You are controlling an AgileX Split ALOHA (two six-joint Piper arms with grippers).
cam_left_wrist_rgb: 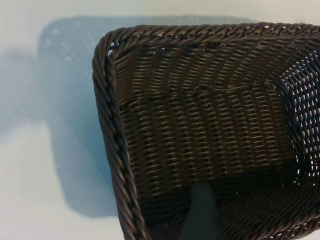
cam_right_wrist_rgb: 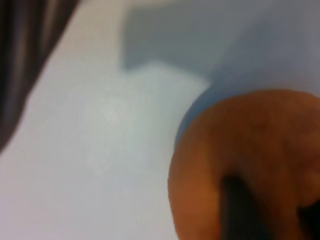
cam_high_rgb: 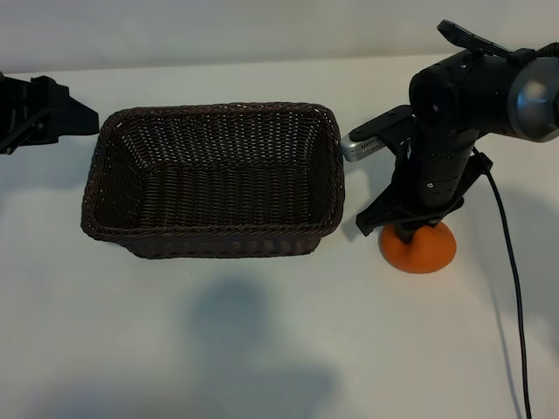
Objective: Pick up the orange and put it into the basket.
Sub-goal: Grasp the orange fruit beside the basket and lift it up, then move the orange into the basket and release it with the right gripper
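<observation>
The orange [cam_high_rgb: 424,250] sits on the white table just right of the basket [cam_high_rgb: 218,110]. My right gripper [cam_high_rgb: 408,232] comes down onto its top, and its dark fingers clamp the knobby upper part. Close up in the right wrist view, the orange [cam_right_wrist_rgb: 250,135] fills the corner, with one dark finger [cam_right_wrist_rgb: 241,210] pressed against it. The orange still rests on the table. My left gripper [cam_high_rgb: 74,116] stays parked at the basket's left end, open and holding nothing. Its wrist view looks down into the basket [cam_left_wrist_rgb: 108,125], with one finger [cam_left_wrist_rgb: 202,215] showing over the weave.
Nothing lies inside the dark woven basket. A black cable [cam_high_rgb: 514,288] trails from the right arm toward the table's front edge. Bare white table [cam_high_rgb: 262,349] stretches in front of the basket, with shadows on it.
</observation>
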